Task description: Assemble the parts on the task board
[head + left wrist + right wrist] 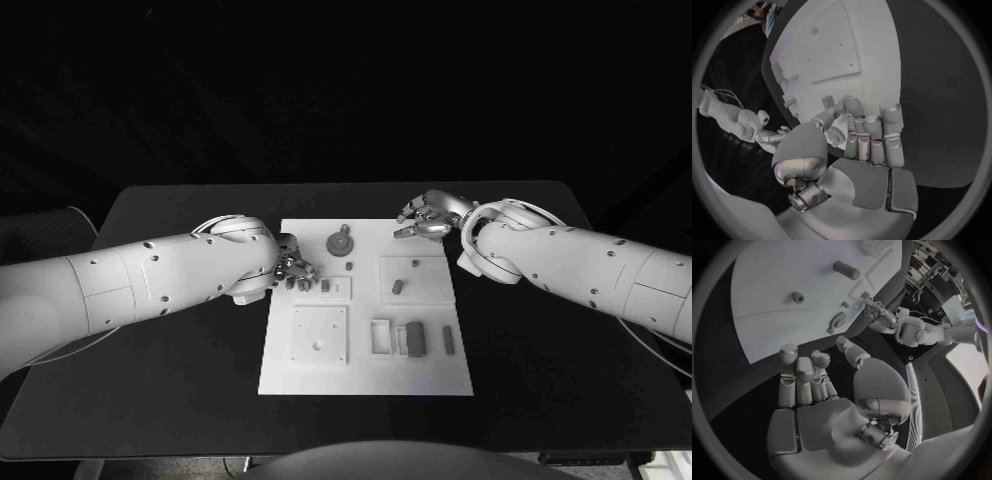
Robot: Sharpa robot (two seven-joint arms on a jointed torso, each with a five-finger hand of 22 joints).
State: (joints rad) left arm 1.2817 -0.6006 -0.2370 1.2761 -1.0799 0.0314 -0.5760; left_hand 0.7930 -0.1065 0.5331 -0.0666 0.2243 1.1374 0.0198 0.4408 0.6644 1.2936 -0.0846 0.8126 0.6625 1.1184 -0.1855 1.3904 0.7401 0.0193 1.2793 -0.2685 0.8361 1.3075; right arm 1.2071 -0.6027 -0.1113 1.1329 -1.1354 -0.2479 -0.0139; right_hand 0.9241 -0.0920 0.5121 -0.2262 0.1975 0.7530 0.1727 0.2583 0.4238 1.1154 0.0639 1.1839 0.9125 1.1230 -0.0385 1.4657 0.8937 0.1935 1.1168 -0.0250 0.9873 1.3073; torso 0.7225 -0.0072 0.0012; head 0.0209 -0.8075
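Black table (173, 400) carries the task board (361, 375) at centre; I see left hand (293, 268) and right hand (427, 218) with fingers curled, gripping nothing.

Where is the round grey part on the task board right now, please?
In the head view, the round grey part lies near the task board's far edge, between both hands, nearer the left hand.

A plain white rectangular task board (368, 375) is lying on a matte black table (173, 400). Small grey parts are showing on it, among them a grey round disc piece (340, 243) and a darker grey oblong block (417, 338). Both arms are showing glossy white shells, the left silver metal hand (294, 270) and the right silver metal hand (426, 220) gleaming.
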